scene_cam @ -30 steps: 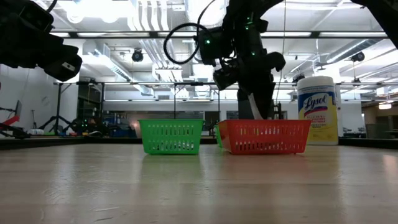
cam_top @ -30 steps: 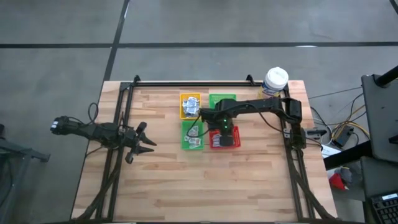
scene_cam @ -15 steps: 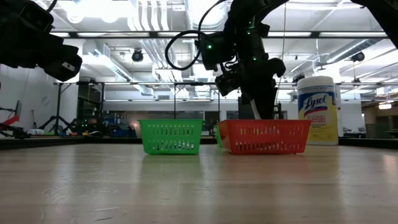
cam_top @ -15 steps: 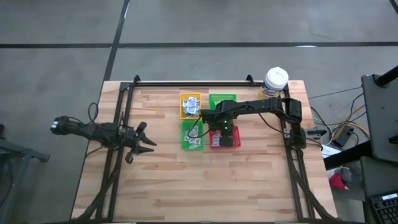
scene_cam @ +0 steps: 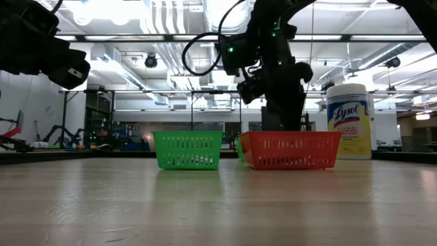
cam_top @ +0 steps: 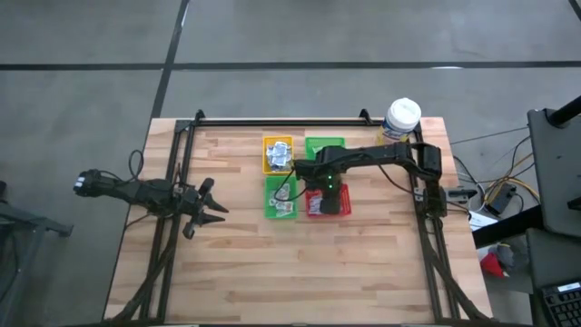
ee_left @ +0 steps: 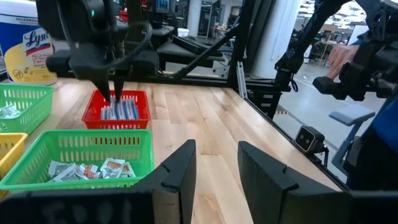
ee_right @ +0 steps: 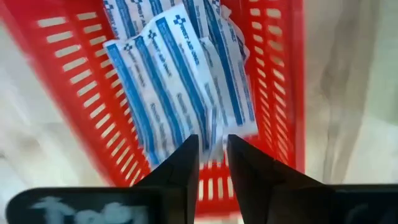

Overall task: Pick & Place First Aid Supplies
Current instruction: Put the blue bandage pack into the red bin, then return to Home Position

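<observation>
My right gripper (ee_right: 212,158) hangs over the red tray (ee_right: 286,93), centre frame, fingers slightly parted and empty, blue-and-white pads (ee_right: 180,74) lying inside below them, probably just dropped. Left gripper (cam_top: 211,207) waits mid-left, parted, empty.

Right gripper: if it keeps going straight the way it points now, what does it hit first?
The blue-and-white pads lying in the red tray. The right gripper points down into that tray with its jaws apart and nothing between them; how far off the pads are is unclear.
</observation>
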Motion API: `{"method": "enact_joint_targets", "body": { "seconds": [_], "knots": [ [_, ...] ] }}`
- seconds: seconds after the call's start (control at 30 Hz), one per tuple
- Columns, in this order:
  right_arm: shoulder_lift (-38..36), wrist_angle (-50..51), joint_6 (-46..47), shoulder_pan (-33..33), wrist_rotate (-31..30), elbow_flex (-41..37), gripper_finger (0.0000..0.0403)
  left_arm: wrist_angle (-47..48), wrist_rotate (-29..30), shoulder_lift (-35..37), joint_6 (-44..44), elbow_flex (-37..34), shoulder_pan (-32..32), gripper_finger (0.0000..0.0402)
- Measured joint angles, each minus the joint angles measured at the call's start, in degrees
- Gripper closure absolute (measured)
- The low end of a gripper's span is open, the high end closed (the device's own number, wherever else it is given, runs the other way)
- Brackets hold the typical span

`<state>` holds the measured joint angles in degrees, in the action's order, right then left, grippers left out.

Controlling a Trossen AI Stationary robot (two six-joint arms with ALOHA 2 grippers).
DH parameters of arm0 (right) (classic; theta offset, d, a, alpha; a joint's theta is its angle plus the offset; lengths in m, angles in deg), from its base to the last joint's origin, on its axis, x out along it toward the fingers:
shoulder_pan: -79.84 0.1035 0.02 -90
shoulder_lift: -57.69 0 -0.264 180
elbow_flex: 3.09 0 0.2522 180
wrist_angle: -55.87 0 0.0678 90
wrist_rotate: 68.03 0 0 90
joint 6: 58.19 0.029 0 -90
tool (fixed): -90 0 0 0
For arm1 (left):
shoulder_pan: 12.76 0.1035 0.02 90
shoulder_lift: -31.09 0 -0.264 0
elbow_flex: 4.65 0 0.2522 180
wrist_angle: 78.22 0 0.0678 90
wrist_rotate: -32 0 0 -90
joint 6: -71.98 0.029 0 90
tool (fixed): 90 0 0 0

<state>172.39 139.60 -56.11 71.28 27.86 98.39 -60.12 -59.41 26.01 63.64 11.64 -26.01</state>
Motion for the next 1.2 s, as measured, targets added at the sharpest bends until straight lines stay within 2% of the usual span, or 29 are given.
{"method": "enact_joint_targets", "body": {
  "seconds": [0.3,0.57,0.7,0.8,0.97,1.2],
  "knots": [
    [-8.77,1.40,6.05,0.04,0.23,0.00,0.0325,0.00,0.00,0.00,-0.20,0.00,0.01,0.0287],
    [-20.50,0.69,7.95,0.46,0.02,-1.42,0.0386,0.01,-0.02,0.00,-0.24,0.00,0.01,0.0287],
    [-26.84,-3.01,9.96,0.42,-0.26,-5.82,0.0394,0.07,-0.02,-0.02,-0.24,0.00,-0.01,0.0287],
    [-32.18,-8.70,12.05,0.57,-0.10,-10.94,0.0395,0.09,-0.02,-0.09,-0.24,0.00,0.01,0.0287],
    [-40.24,-24.60,16.98,2.44,-0.08,-21.21,0.0395,0.12,-0.01,-0.15,-0.35,0.00,0.00,0.0287],
    [-46.00,-42.21,20.30,7.07,-0.05,-33.77,0.0394,0.13,0.00,-0.15,-0.44,0.00,0.00,0.0287]
  ]
}}
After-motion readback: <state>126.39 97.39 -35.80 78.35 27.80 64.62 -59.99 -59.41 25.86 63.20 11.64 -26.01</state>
